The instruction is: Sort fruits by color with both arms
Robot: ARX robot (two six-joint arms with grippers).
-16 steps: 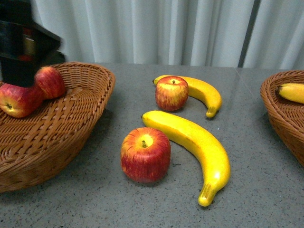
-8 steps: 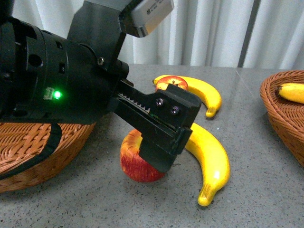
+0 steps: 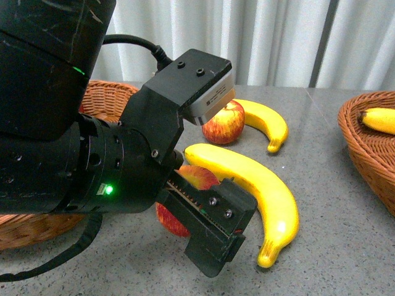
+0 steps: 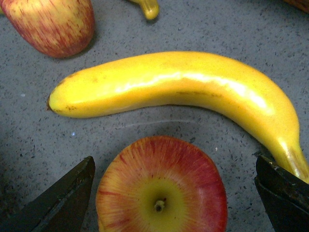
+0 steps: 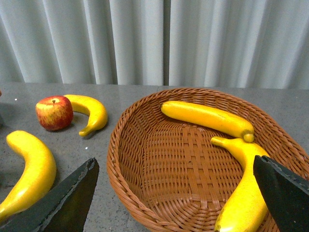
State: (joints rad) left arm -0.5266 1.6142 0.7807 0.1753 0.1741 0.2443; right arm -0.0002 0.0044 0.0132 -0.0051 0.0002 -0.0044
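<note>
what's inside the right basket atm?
One banana and a second banana lie in the right basket; no apples show. The rest of its weave is bare. The open right gripper covers one corner and the second banana's end, so that patch can't be checked.

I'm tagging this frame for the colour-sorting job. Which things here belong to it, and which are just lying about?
Belong to the job: left pincer, near apple, far apple, long banana, far banana, left basket, right basket, two basketed bananas.

Just there: curtain, grey tabletop (support only).
</note>
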